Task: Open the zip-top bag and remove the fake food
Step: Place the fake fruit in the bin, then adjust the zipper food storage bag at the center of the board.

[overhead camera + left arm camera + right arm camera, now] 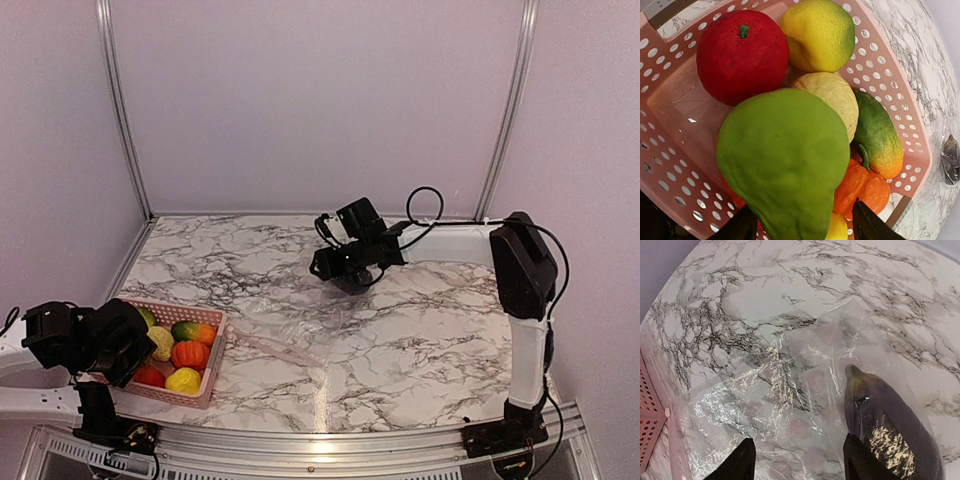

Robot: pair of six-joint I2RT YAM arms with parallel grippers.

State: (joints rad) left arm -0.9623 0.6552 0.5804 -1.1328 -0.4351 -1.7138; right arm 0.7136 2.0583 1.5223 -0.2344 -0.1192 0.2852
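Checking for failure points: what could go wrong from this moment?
The eggplant seems still inside the zip-top bag; the open right gripper might pinch film with it and lift the bag. The green pear sits high on the pile in the pink basket, between the fingers of the open left gripper, and could roll out.

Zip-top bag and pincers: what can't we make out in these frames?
Zip-top bag zip, open or sealed: glare in the right wrist view, too faint in the top view.
Left pincer grip on the green pear: fingers cut off by the left wrist view's bottom edge; the arm hides it from above.
Eggplant lower end: cut off by the right wrist frame edge.
Pink basket floor: the pear blocks it.
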